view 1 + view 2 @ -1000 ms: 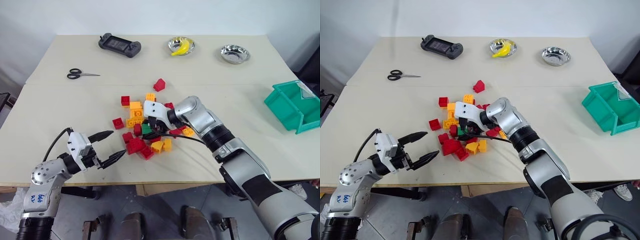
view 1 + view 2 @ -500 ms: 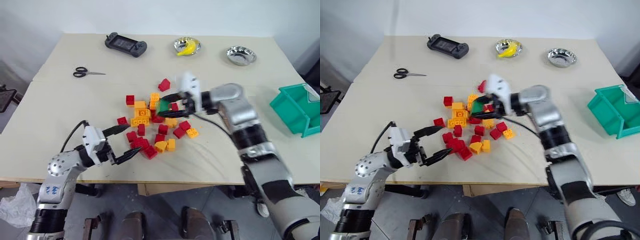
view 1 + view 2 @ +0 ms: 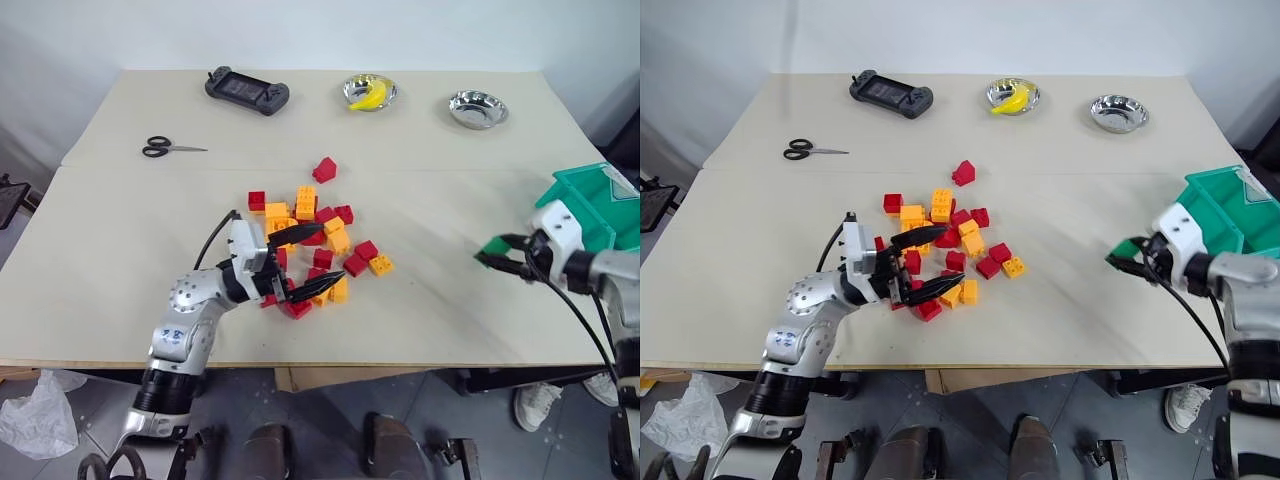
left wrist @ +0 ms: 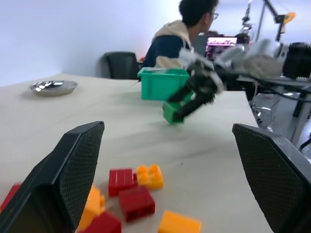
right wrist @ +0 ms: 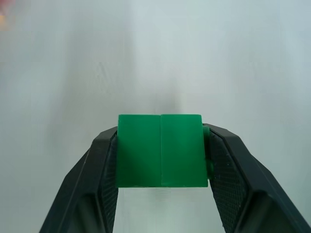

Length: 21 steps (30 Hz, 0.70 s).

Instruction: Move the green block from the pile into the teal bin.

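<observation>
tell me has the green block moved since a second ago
Yes. The green block, clamped in the right gripper, has left the pile and now sits close beside the teal bin.

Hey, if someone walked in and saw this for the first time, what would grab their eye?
The scatter of small red and orange-yellow plastic toy bricks mid-table, with the left claw open over it. Then the small dark-green studded brick pinched in the right claw, beside the teal rectangular plastic bin.

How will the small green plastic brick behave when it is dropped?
The small green studded plastic brick, clamped squarely in the right end effector, looks rigid and probably light. Its flat faces suggest it would not roll, though hard plastic may bounce.
</observation>
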Each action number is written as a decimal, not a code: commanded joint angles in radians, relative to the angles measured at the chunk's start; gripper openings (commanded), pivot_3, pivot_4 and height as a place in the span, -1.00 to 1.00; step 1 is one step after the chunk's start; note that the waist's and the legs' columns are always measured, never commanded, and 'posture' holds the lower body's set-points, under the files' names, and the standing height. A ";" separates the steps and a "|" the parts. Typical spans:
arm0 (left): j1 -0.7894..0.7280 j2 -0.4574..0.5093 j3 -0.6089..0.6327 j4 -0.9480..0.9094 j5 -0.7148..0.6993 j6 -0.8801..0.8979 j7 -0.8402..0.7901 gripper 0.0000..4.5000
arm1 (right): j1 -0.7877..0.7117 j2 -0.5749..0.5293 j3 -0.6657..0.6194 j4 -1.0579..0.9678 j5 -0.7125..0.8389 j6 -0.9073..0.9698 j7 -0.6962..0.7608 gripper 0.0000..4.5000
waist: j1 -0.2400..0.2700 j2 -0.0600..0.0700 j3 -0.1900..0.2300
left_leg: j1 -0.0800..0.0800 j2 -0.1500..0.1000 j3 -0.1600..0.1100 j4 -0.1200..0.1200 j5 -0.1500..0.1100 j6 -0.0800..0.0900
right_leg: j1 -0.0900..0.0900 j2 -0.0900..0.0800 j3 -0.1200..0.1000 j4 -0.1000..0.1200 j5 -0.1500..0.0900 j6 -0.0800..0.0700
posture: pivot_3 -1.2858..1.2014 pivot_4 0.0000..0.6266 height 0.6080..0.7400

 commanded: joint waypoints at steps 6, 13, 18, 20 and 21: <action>0.015 0.004 0.002 -0.017 0.010 -0.017 -0.007 1.00 | 0.052 -0.015 -0.103 -0.044 0.090 0.016 -0.038 0.98 | 0.006 0.000 0.000 | 0.000 0.000 0.000 0.001 0.000 0.000 | 0.000 0.000 0.000 0.000 0.000 0.000 | 0.03 -0.52 1.00; 0.034 0.019 0.008 -0.032 0.003 -0.004 -0.012 1.00 | 0.076 -0.037 -0.079 -0.079 0.074 0.069 -0.064 0.98 | 0.027 0.000 0.000 | 0.000 0.000 0.000 0.002 0.000 0.000 | 0.000 0.000 0.000 0.000 0.000 0.000 | 0.03 -0.52 1.00; 0.039 0.019 0.009 -0.045 -0.001 0.001 -0.007 1.00 | 0.027 -0.040 -0.035 -0.039 0.054 0.163 -0.083 0.98 | 0.029 0.000 0.000 | 0.000 0.000 -0.001 0.003 0.000 0.000 | 0.001 0.000 0.000 0.000 0.001 0.000 | 0.03 -0.52 1.00; 0.042 0.020 0.010 -0.054 -0.005 0.004 -0.009 1.00 | 0.007 -0.038 -0.024 -0.038 0.060 0.199 -0.078 0.90 | 0.028 0.000 0.000 | 0.000 0.000 -0.001 0.002 0.000 0.000 | 0.001 0.000 0.000 0.000 0.001 0.000 | 0.03 -0.52 1.00; 0.043 0.020 0.009 -0.058 -0.007 0.006 -0.012 1.00 | 0.001 -0.039 -0.021 -0.039 0.062 0.212 -0.078 0.81 | 0.028 0.000 0.000 | 0.000 0.000 -0.001 0.002 0.000 0.000 | 0.001 0.000 0.000 0.000 0.001 0.000 | 0.03 -0.52 1.00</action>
